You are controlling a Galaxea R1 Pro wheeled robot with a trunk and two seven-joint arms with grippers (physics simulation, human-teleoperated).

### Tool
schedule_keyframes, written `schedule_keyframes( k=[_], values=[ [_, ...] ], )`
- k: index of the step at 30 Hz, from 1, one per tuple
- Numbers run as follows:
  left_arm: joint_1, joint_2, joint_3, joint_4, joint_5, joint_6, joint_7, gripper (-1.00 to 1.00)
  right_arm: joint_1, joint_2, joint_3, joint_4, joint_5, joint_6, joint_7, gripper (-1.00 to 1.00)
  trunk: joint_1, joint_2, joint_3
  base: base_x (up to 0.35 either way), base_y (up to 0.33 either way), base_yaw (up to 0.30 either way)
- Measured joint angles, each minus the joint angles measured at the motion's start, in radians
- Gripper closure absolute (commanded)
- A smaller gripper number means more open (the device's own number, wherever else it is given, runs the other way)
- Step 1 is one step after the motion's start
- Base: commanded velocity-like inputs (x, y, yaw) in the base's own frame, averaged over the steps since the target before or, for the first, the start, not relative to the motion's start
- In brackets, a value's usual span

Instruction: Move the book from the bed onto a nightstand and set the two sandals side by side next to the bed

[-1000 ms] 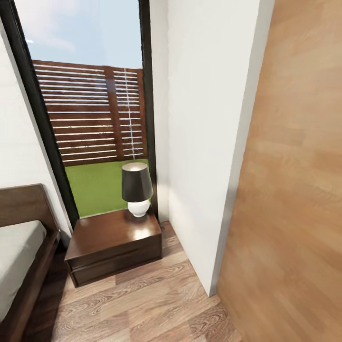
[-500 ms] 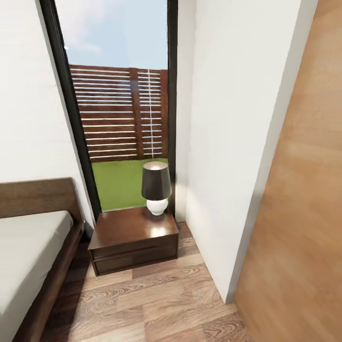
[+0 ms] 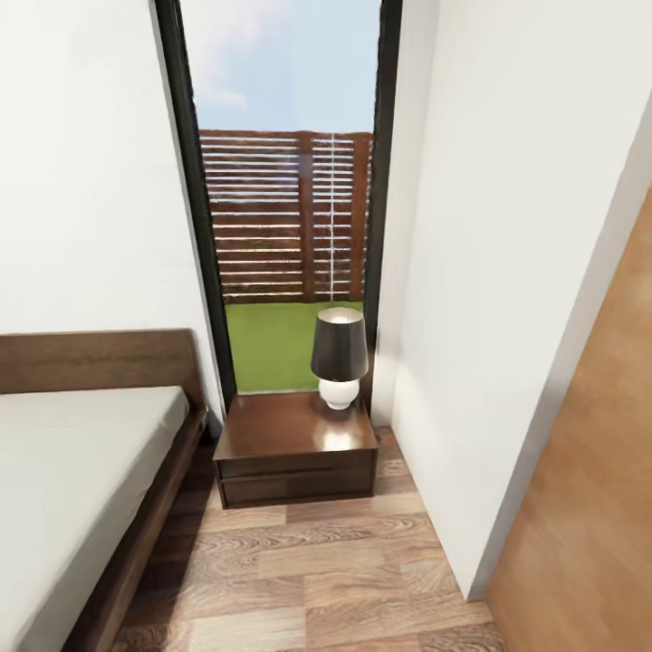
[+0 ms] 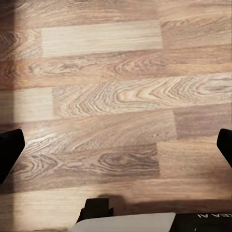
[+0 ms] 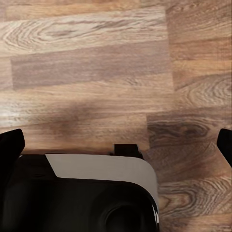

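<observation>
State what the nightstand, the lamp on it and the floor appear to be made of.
Nightstand: dark brown wood or veneer, glossy; its top mirrors the light.
Lamp: rounded white base, perhaps ceramic; dark shade, possibly fabric, hard to tell in a render.
Floor: light brown wood planks or laminate, with clear grain and plank seams.

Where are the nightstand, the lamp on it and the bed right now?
nightstand (image 3: 272,433): head view, bare part of its glossy top.
lamp (image 3: 340,345): head view, middle of its dark shade.
bed (image 3: 81,453): head view, grey mattress surface near the headboard.
</observation>
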Motion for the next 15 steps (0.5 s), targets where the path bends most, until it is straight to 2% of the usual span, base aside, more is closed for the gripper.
schedule_keyframes(
  k=[15],
  values=[
    [0.0, 0.0, 0.0, 0.0, 0.0, 0.0, 0.0, -1.0, 0.0, 0.0, 0.0, 0.0, 0.0, 0.0, 0.0, -1.0, 0.0, 0.0, 0.0, 0.0, 0.0, 0.294]
  ],
)
